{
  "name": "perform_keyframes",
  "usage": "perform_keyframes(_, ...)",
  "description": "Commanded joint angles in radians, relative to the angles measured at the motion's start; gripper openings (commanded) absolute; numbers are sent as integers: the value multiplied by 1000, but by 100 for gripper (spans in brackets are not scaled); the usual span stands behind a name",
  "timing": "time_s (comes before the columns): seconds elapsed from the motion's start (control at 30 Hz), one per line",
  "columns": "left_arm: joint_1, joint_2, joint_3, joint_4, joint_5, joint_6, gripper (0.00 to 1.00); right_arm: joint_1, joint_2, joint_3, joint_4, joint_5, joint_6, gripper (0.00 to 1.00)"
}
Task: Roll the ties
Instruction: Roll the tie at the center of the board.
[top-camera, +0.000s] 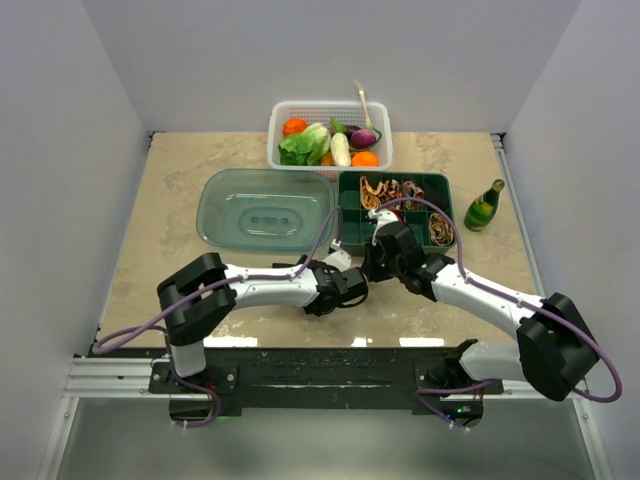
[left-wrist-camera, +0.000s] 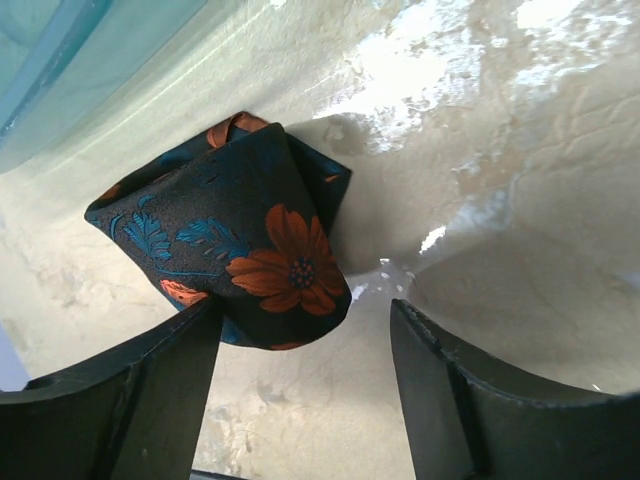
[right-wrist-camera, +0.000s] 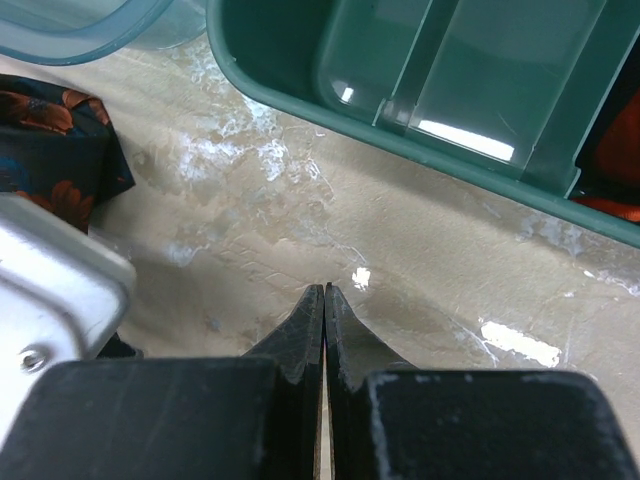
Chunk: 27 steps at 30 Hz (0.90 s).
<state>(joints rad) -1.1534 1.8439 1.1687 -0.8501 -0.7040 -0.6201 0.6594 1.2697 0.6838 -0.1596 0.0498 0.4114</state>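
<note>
A black tie (left-wrist-camera: 230, 250) with orange-red flowers and teal leaves lies bunched in a loose roll on the table. My left gripper (left-wrist-camera: 305, 350) is open, and the roll sits just ahead of it, touching its left finger (left-wrist-camera: 170, 390). The tie also shows at the left edge of the right wrist view (right-wrist-camera: 60, 140). My right gripper (right-wrist-camera: 324, 292) is shut and empty, its tips just above bare tabletop to the right of the tie. In the top view the left gripper (top-camera: 352, 288) and the right gripper (top-camera: 372, 268) meet at the table's middle and hide the tie.
A green compartment tray (top-camera: 350, 195) behind the grippers holds several rolled ties (top-camera: 380, 190); its near rim shows in the right wrist view (right-wrist-camera: 420, 100). A clear lid (top-camera: 265, 208) lies left of it. A white basket of vegetables (top-camera: 330, 135) stands behind, a green bottle (top-camera: 484, 207) at right.
</note>
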Motion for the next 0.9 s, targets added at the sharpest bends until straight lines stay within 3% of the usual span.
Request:
perform_keyframes(0.0,-2,-121,-29,132,63,2,78,-6,-3,8,25,-31,-8,0)
perform_keyframes(0.27,50,-291,-84,213,103,25,87,-1,11,57,87,-154,-23,0)
perform_keyframes(0.47,187,-429,-187,298,227,25,88,83,129,167,134,-206,-28,0)
perform_keyframes(0.63,314,-615,-351,422,418,25,93,186,241,278,155,-208,-26,0)
perform_keyframes(0.87,593,-773,-544,559,733,20,96,203,367,376,209,-275,-22,0)
